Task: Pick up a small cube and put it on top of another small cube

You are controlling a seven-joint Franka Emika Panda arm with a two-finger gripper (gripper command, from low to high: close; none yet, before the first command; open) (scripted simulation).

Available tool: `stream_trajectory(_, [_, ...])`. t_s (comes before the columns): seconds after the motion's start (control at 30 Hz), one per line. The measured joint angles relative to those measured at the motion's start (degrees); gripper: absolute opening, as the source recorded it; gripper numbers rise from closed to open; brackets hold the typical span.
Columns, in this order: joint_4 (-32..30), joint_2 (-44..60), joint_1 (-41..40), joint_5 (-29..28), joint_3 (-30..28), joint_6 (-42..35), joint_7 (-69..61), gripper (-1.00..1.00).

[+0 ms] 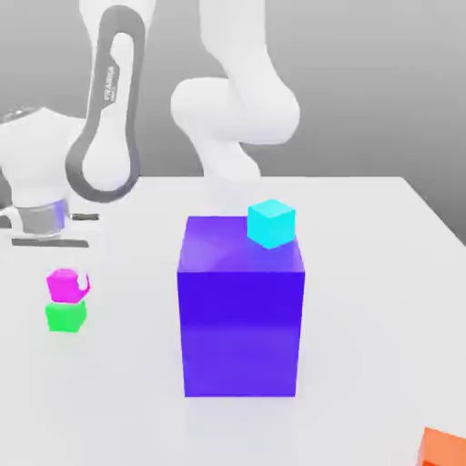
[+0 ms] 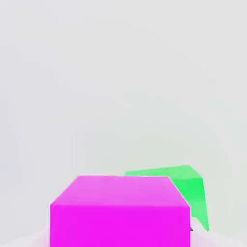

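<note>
The small magenta cube point(image 1: 62, 287) is held just above the small green cube point(image 1: 65, 317) near the exterior view's left edge, the two not quite aligned. My gripper point(image 1: 69, 282) reaches down from the white hand above and is shut on the magenta cube; a grey fingertip point(image 1: 86, 283) shows at the cube's side. In the hand view the magenta cube point(image 2: 118, 212) sits close up, with the green cube point(image 2: 192, 189) showing partly from behind and under it.
A big blue-purple block point(image 1: 241, 309) stands mid-table with a small cyan cube point(image 1: 271, 224) on its far top corner. An orange cube point(image 1: 446, 448) lies at the exterior view's lower right corner. The arm's base and links rise behind the block.
</note>
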Motion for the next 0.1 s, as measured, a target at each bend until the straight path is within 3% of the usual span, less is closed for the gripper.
stream_trajectory(0.1, [-0.01, 1.64, -0.17, 0.43, 0.2, 2.08, -0.33, -1.0])
